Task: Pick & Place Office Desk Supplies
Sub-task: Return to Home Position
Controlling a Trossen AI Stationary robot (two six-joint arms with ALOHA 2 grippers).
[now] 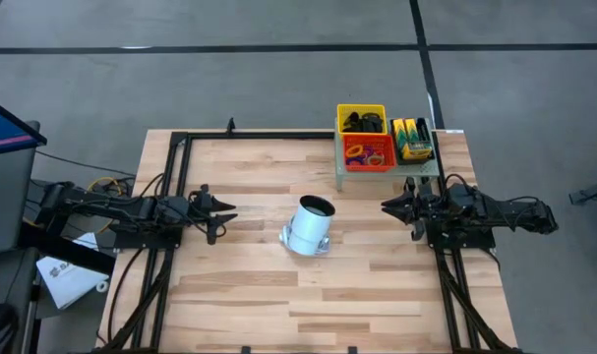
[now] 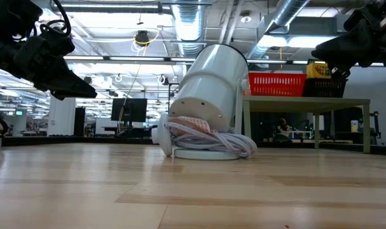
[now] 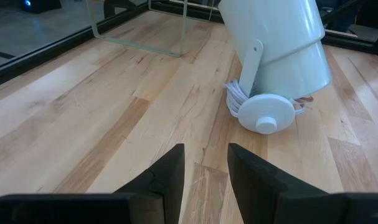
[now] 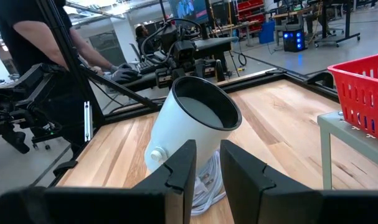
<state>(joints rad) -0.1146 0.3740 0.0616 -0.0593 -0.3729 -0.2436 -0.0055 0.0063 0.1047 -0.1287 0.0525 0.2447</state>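
The office desk supplies lie in three small bins on a low pale-green stand [image 1: 388, 169] at the table's far right. A yellow bin [image 1: 362, 120] holds black binder clips. A red basket [image 1: 369, 153] holds coloured rubber bands. A dark bin [image 1: 412, 139] holds yellow-green crayon boxes. My left gripper [image 1: 229, 210] hovers open over the table's left side, empty, its fingers [image 3: 170, 171] slanting down toward the centre. My right gripper [image 1: 385, 205] hovers level over the right side, just in front of the stand, narrowly open and empty [image 4: 207, 152].
A white cylindrical device [image 1: 311, 226] with a dark open mouth stands tilted on a round base at the table's centre, between the grippers, with white cable coiled at its foot [image 2: 212, 143]. A black rail frame [image 1: 180, 138] edges the table. A person [image 4: 33, 37] stands beyond the left edge.
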